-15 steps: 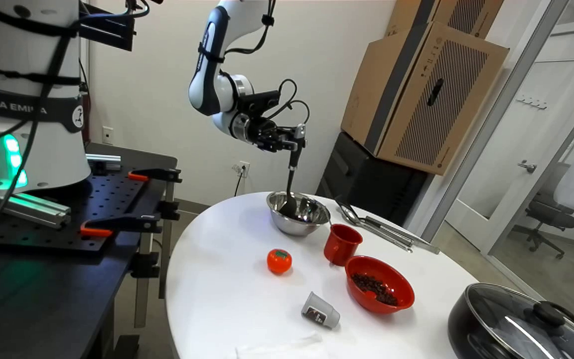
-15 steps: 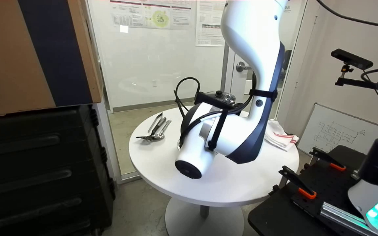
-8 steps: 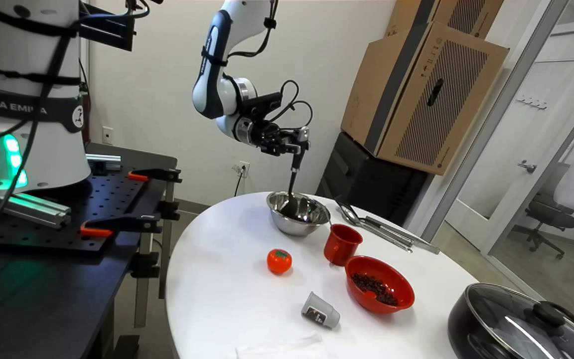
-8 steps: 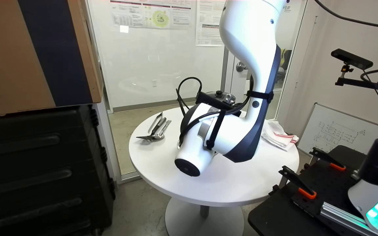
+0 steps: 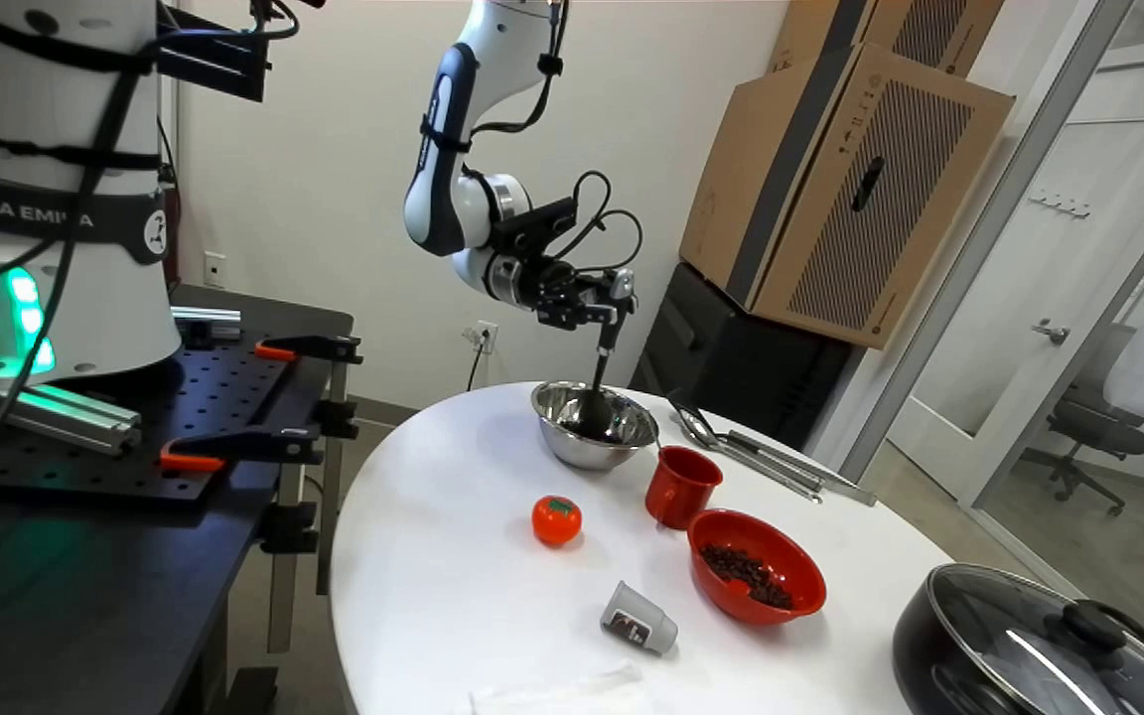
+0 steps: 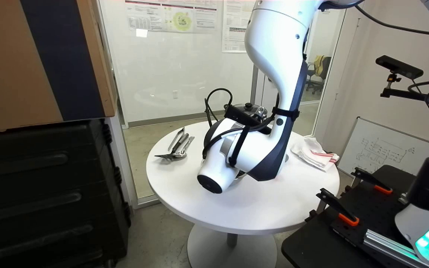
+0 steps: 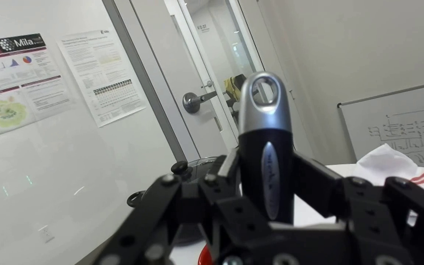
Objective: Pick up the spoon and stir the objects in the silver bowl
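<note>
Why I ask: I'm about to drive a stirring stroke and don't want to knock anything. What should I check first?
1. Gripper holding the spoon: ok, it clamps it from both sides in the wrist view.
2. Spoon head inside the silver bowl: ok, it reaches below the rim in an exterior view.
3. Silver bowl upright on the round white table: ok, its opening faces up.
4. Objects in the bowl to stir: cannot tell, the dark patches inside could be reflections.
5. Gap between bowl and red mug: cannot tell, they stand close and contact is unclear.
6. Spoon head clear of the bowl's bottom: cannot tell, the depth does not show.
</note>
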